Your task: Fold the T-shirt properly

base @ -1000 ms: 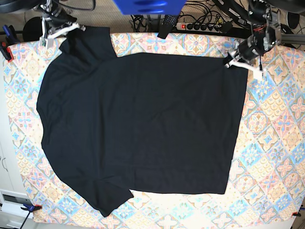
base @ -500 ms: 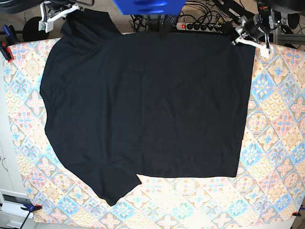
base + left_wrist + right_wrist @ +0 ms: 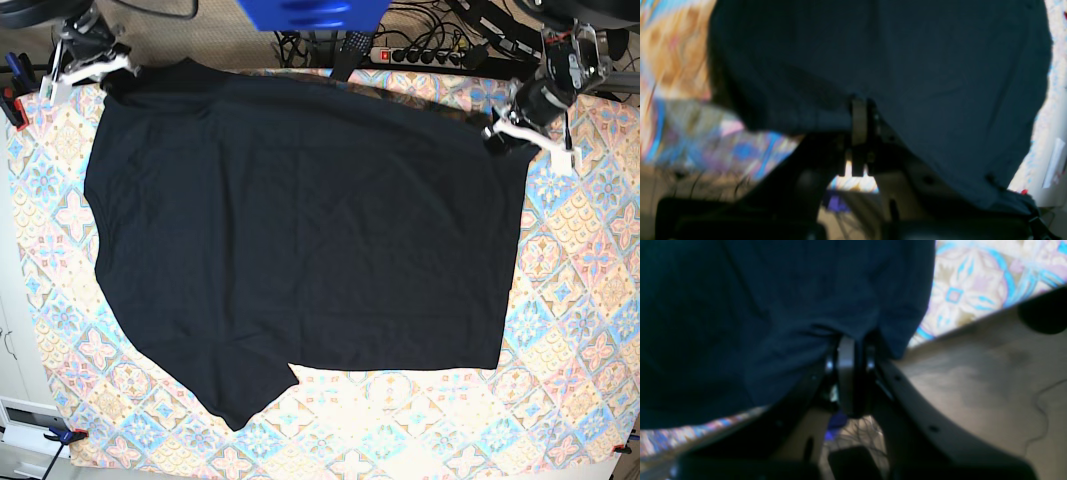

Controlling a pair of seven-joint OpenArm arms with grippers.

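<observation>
Still at an early stage, I judge, the job is showing no fold at all. Along the near edge the patterned tabletop [image 3: 420,440] is lying bare in a wide strip, and a sleeve is poking toward the near left corner. That strip, and the bare band down the right side, are giving the best open room for any move.

Further back, the T-shirt [image 3: 300,230] is lying spread in a single layer across the middle of the tabletop, its straight hem running down the right side and its rounded shoulder reaching near the left edge, where little bare room is showing.

At the far edge both corners are being pinched. The left gripper [image 3: 497,133], at the far right, is closing its jaws on the hem corner; its wrist view is showing cloth bunched tight between them [image 3: 860,111]. The right gripper [image 3: 104,68], at the far left, is likewise clamping the shoulder-side corner of the T-shirt [image 3: 773,323], jaws pressed together on the fabric.

Beyond the far edge, cables and a power strip [image 3: 420,55] are crowding close, so there is scant clearance there. Every fold is remaining to be done.
</observation>
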